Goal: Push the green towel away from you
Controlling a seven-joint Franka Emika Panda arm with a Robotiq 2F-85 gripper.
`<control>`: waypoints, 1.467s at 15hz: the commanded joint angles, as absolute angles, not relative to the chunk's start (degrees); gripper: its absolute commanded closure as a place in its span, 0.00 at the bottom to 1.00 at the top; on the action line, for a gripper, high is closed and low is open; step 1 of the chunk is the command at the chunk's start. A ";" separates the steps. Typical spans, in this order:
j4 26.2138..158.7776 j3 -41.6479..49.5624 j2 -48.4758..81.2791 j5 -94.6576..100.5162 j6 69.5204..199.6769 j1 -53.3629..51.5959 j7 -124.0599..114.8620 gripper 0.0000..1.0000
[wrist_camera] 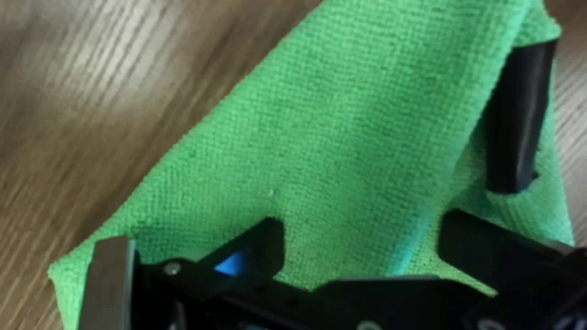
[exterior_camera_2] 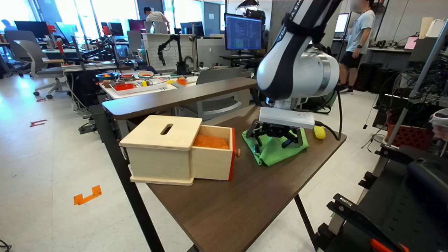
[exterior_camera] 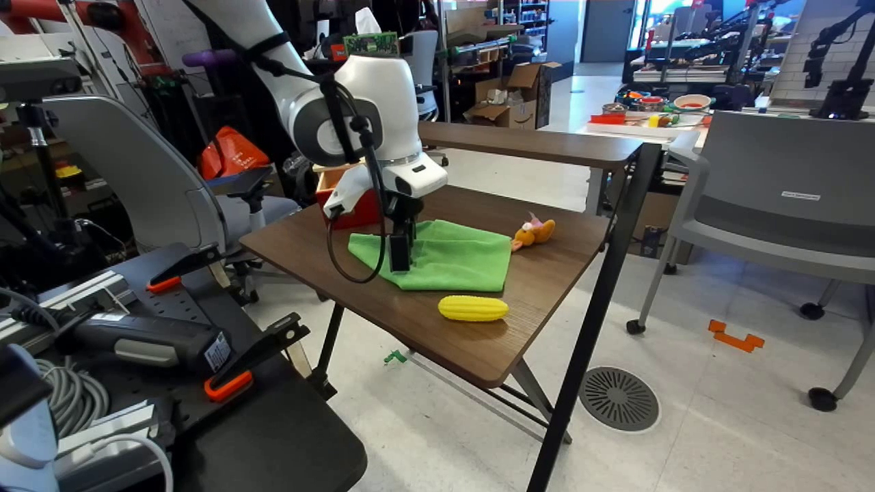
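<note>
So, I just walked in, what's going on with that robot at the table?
A robot arm has its gripper open and right down at the green towel, which lies rumpled on the brown table. The job is to push the towel away; whether the gripper is pressing on it, I can't tell. A yellow corn-like toy and an orange toy lie near the towel, and a wooden box stands with its drawer pulled out.
</note>
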State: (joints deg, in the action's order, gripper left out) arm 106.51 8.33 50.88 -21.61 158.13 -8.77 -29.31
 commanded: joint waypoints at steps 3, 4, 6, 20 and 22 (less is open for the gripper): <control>92.08 8.26 59.07 -19.80 150.12 -7.77 -35.98 0.00; 89.87 8.07 60.09 -19.70 148.91 -7.69 -36.99 0.00; 85.69 7.99 62.29 -19.65 147.19 -7.71 -39.66 0.00; 85.75 6.19 57.82 -16.92 146.19 -6.72 -43.82 0.00; 92.09 5.75 51.98 -17.20 147.97 -6.28 -41.54 0.00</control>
State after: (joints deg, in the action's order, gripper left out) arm 80.95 7.41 61.50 -18.08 145.41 -7.82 -44.69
